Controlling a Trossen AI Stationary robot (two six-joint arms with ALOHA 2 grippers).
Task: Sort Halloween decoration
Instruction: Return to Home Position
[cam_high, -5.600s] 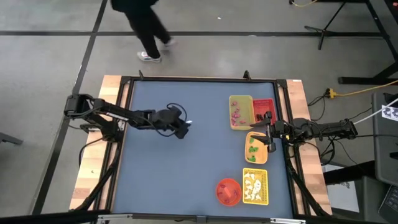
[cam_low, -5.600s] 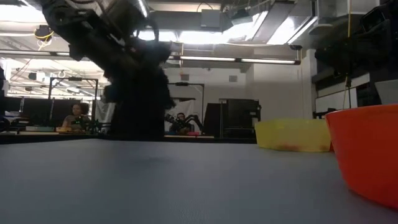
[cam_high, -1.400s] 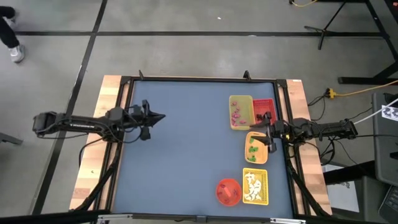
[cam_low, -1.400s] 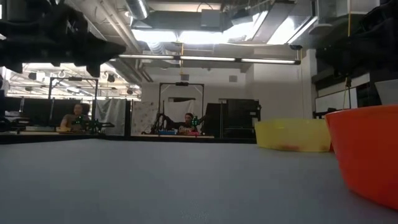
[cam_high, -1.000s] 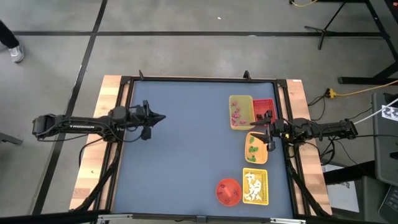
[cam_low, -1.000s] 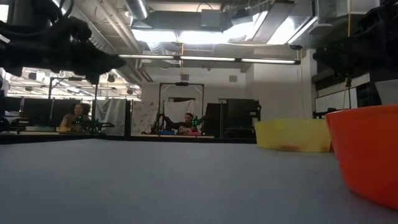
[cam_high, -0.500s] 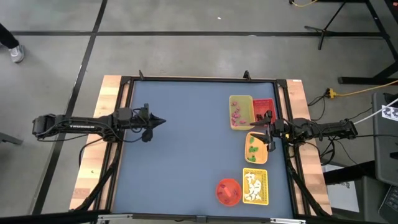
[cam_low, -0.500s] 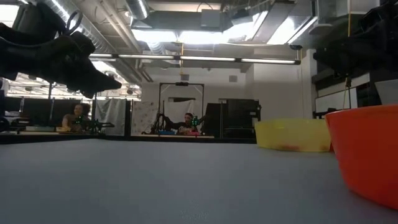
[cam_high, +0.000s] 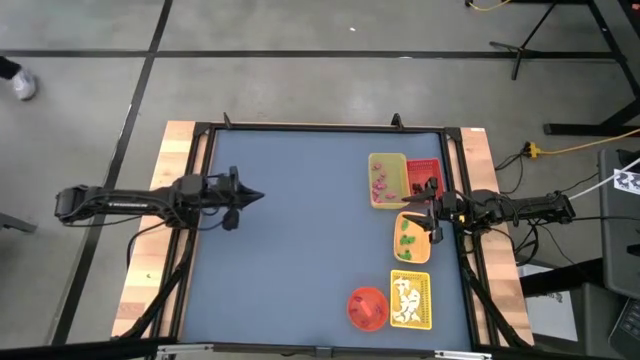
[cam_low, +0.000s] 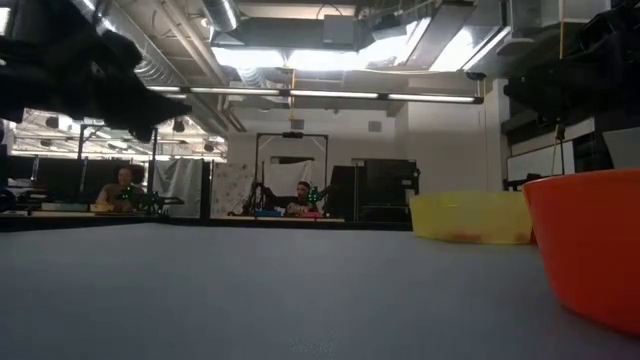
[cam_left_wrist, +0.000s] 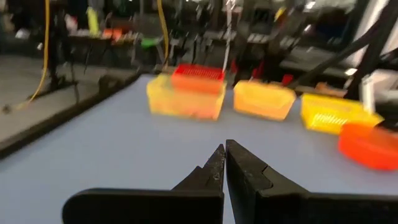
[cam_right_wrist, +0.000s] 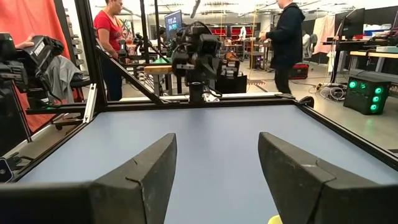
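The Halloween decoration lies sorted in trays on the table's right side. Pink pieces (cam_high: 380, 184) are in a yellow tray (cam_high: 386, 160), dark bits (cam_high: 424, 184) in a red tray (cam_high: 424, 163), green bits (cam_high: 406, 238) in an orange tray (cam_high: 412, 256), and white ghost shapes (cam_high: 404, 298) in a yellow tray (cam_high: 424, 300). My left gripper (cam_high: 258, 197) is shut and empty above the table's left part; it also shows in its own wrist view (cam_left_wrist: 224, 151). My right gripper (cam_high: 420, 215) hovers open and empty over the far end of the orange tray; it also shows in its own wrist view (cam_right_wrist: 216, 155).
A round red-orange bowl (cam_high: 367, 308) stands near the front edge, left of the ghost tray; it also shows in the low view (cam_low: 590, 250). Bare blue tabletop (cam_high: 300, 240) lies between the arms. People stand and sit in the room beyond the table (cam_right_wrist: 111, 37).
My left gripper, still shut, has risen and drawn back a little toward the left edge. In the low view it dips, then rises again. My right gripper and the trays have kept still.
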